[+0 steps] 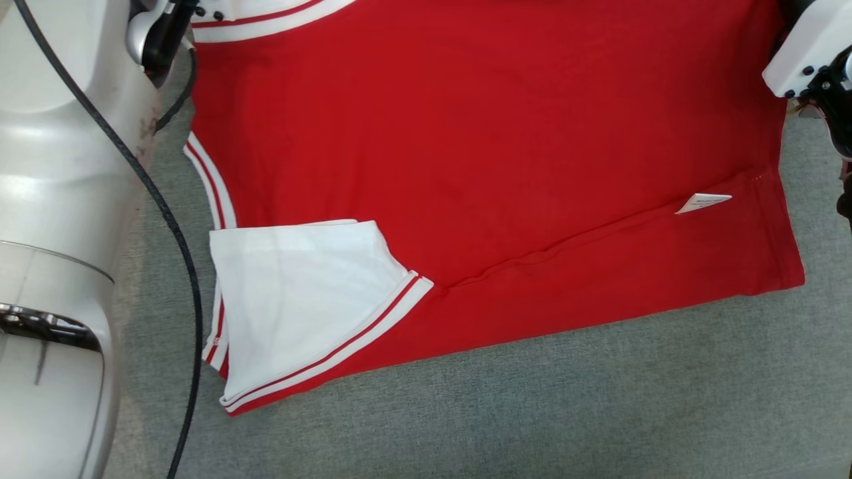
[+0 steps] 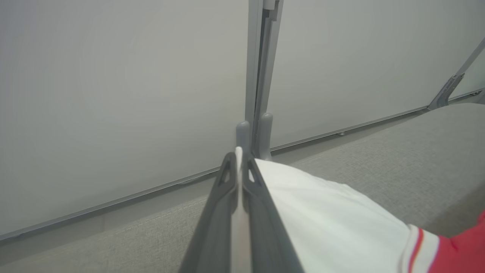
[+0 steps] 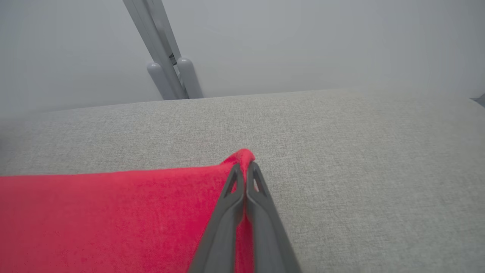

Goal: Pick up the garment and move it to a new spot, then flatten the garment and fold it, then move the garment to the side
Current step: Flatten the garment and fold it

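left gripper (image 2: 238, 162) pinches white sleeve (image 2: 333, 220) | right gripper (image 3: 246, 168) pinches garment (image 3: 113, 220) red corner

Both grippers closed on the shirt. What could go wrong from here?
1. Right gripper pinches only the tip of the red corner; it may slip out on the lift.
2. Left gripper holds the far sleeve, not the body; the pull could go uneven.
3. Near sleeve lies folded over the shirt; it might flop out.
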Robot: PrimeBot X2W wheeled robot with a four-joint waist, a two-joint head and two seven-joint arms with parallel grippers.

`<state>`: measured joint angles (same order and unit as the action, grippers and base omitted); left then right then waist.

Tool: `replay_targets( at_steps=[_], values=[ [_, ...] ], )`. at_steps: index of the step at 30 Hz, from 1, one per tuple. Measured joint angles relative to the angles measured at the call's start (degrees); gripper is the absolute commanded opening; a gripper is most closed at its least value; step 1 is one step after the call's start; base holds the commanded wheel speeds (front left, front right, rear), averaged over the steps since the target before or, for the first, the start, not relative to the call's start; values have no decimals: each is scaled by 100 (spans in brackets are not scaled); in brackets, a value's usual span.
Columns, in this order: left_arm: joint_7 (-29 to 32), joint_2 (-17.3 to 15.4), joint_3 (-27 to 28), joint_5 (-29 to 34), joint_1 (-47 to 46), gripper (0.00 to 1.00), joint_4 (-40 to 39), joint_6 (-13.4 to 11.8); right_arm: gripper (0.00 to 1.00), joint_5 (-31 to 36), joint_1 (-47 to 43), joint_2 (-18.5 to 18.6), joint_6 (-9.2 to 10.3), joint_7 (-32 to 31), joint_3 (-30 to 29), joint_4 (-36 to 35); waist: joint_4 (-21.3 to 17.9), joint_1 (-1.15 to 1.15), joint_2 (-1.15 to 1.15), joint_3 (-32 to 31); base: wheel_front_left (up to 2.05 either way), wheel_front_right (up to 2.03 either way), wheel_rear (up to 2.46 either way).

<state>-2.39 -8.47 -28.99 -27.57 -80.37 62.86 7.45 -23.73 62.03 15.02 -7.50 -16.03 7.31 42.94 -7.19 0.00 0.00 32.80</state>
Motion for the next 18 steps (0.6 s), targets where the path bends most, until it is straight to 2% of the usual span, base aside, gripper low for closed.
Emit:
replay_targets(
  at_steps=[5,13,14,18],
  values=[
    [-77,-33,-328,-379,443,0,-578,0,0,-485,-313,278,0,63,144,-182,154,0,0,-124,0,0,0],
    [-315,-619,-444,-995,1901,0,-2130,-1,0,-1202,-1347,715,0,96,260,-767,330,0,0,-487,0,0,0],
    [-315,-619,-444,-995,1901,0,-2130,-1,0,-1202,-1347,715,0,96,260,-767,330,0,0,-487,0,0,0],
    [-180,-893,-399,-1141,2716,0,-3171,-231,0,-1345,-1786,886,0,57,226,-1078,425,0,0,-662,0,0,0]
  ],
)
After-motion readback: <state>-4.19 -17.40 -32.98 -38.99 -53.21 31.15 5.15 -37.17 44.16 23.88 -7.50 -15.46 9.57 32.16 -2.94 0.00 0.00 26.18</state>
